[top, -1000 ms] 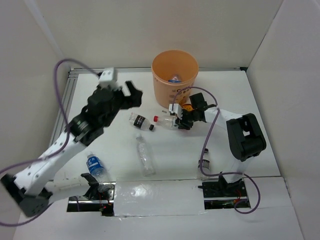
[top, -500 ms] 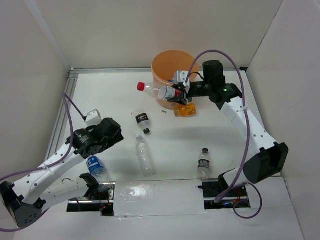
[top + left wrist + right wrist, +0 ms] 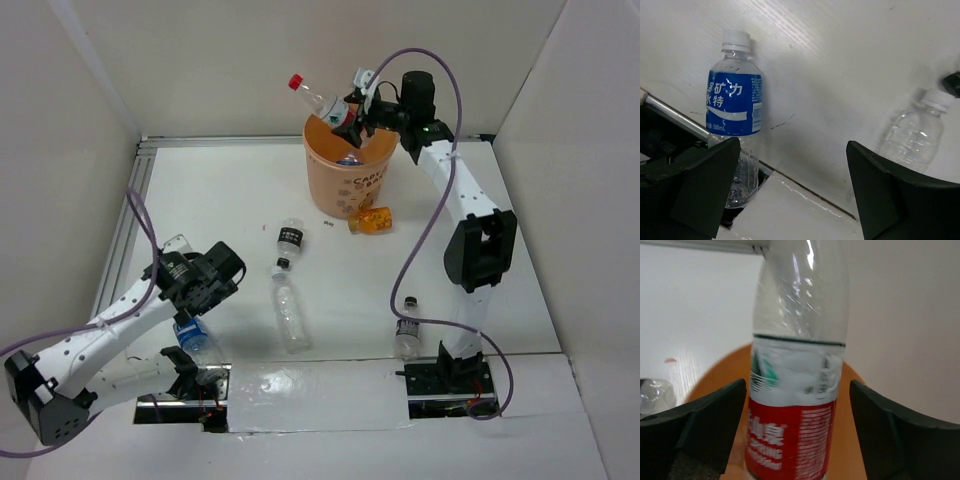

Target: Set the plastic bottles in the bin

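"Where is the red-label bottle [image 3: 322, 102]?"

"Up over the bin [image 3: 350, 185], between the 2 fingers [image 3: 705, 425] of the right claw [image 3: 352, 112], so it can drop in. The claw is opening to let it go."

"And the left claw [image 3: 205, 278]?"

"Wide open, holding nothing. It is low over the blue-label bottle [image 3: 734, 102] on the table [image 3: 200, 190], ready to grab it."

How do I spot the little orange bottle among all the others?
Look for the big pale-orange bin at the far side of the table. Right by its base, on the near side, a small bottle lies on its side. It is the only orange-tinted one; the other bottles are clear.
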Tool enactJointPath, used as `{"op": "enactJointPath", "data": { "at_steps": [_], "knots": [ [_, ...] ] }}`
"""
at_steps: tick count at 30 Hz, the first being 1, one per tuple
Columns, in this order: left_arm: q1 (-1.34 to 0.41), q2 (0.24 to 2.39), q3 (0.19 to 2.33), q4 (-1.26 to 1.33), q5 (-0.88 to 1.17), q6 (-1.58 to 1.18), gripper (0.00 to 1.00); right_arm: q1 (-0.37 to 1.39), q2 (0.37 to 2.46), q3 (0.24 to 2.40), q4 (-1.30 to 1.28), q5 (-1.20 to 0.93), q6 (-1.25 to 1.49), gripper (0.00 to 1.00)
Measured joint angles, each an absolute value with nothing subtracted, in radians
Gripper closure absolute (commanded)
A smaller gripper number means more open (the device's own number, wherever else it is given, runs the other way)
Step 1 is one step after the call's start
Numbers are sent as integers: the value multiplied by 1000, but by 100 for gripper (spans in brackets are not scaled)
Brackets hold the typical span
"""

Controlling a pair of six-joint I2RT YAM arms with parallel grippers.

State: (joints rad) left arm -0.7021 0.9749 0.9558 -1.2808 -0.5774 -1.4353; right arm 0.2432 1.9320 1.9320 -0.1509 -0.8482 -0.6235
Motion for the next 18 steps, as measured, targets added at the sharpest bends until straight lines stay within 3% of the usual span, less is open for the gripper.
{"op": "enactJointPath", "data": {
  "at_steps": [1, 5, 13, 18],
  "knots": [
    [-702, 991, 956, -1292, -571, -1444, 0, 231, 1966, 1946, -152, -849, -618, 0],
    [-702, 1048, 951, -1304, -534, -1477, 0, 192, 2009, 1927, -177, -853, -557, 0],
    [-654, 1166, 981, -1332, -533, -1498, 0, 136, 1854, 1804, -184, -897, -456, 0],
    [-595, 1321, 1116, -1335, -564, -1459, 0, 136, 1793, 1818, -336, -1002, -513, 31]
  ]
}}
